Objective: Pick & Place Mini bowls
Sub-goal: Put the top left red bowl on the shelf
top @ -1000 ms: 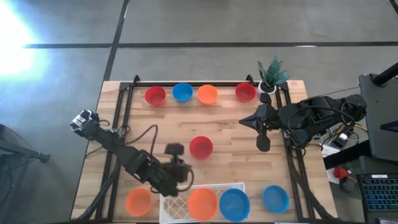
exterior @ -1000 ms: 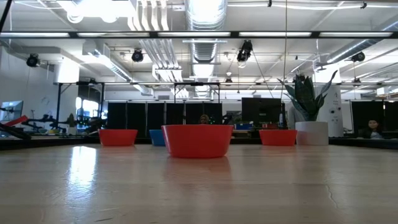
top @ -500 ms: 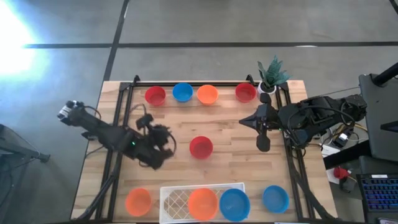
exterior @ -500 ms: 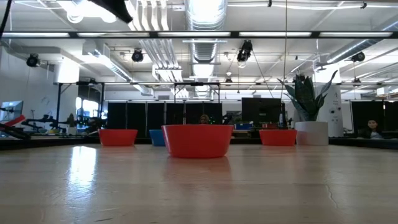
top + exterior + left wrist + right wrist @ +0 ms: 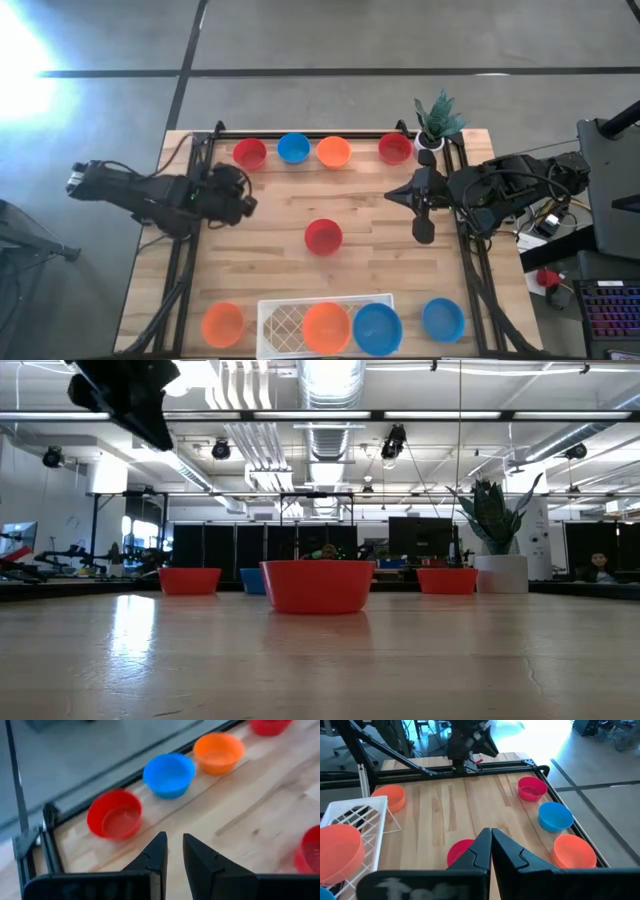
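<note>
Along the table's far edge stand several mini bowls: red [image 5: 249,154], blue [image 5: 293,149], orange [image 5: 333,152] and red [image 5: 395,149]. Another red bowl [image 5: 323,237] sits at mid-table on its base. Near the front edge are an orange bowl [image 5: 222,324] and a blue one [image 5: 442,319]. An orange bowl [image 5: 325,327] and a blue bowl [image 5: 377,328] lie in the white tray [image 5: 282,322]. My left gripper [image 5: 174,837] hovers over the far left of the table, narrowly open and empty, pointing at the far row. My right gripper [image 5: 491,831] hangs shut and empty at the right.
A potted plant [image 5: 436,120] stands at the far right corner. Black frame rails [image 5: 190,210] run along the table's left and right sides. Bare wood lies between the centre red bowl and the far row.
My left gripper has swung away from the white tray at the near edge, toward the table's far left, and its wrist has rolled. It carries nothing. No bowl has moved.
</note>
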